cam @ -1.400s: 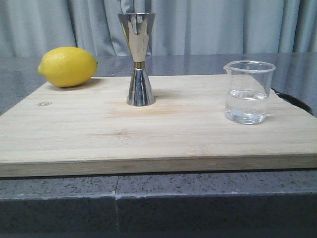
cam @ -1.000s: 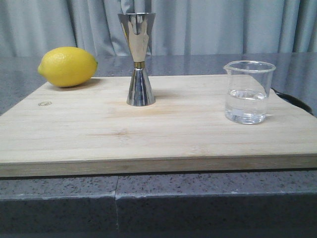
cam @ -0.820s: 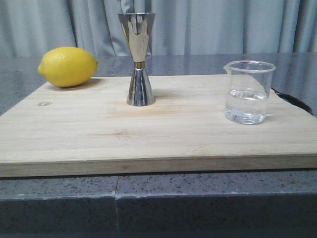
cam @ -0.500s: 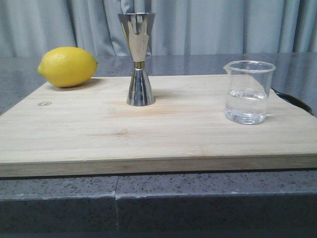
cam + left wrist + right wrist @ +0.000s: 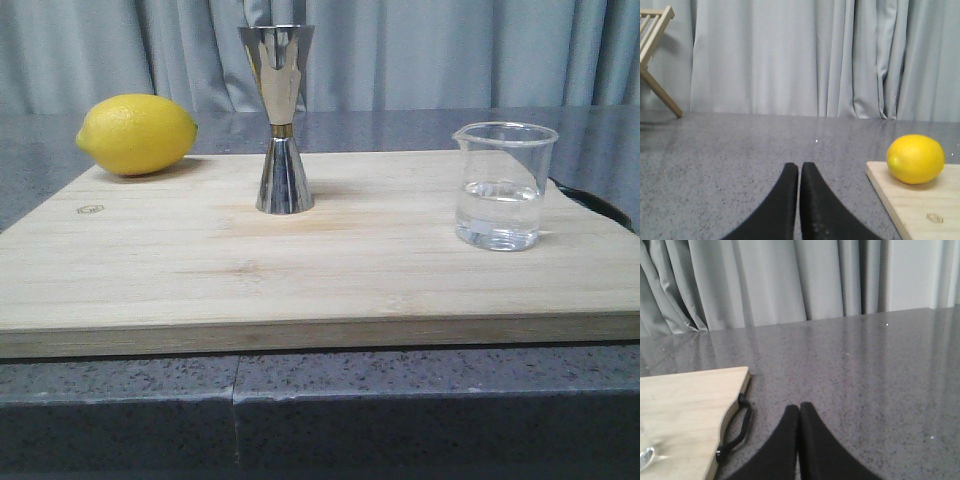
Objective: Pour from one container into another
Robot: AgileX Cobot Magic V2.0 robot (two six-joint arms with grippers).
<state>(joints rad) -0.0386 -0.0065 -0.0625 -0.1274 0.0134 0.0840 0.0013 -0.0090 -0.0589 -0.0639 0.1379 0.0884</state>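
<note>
**Beaker and jigger standing apart on the board, both grippers closed over bare stone**

A pale bamboo cutting board, long-grained and matte, is lying on a speckled grey stone table. Toward its back, left of centre, the steel jigger is standing upright: two polished cones meeting at a narrow waist ringed by a thin gold band, the mirror surface reflecting the curtain. What the upper cup is holding cannot be told from this angle.

Well to the right of it, near the board's right end, the clear glass beaker is sitting upright, cylindrical with a small pouring lip facing left. Clear liquid is filling roughly its lower half.

A dimpled yellow lemon is resting at the board's far left corner. A black loop handle is sticking out from the board's right edge.

The left gripper is hovering over bare table beside the lemon end of the board, its smooth black fingers pressed together, holding nothing. The right gripper is hanging over the table beside the handle, fingers likewise together and empty. Pleated grey curtains are hanging behind.
</note>
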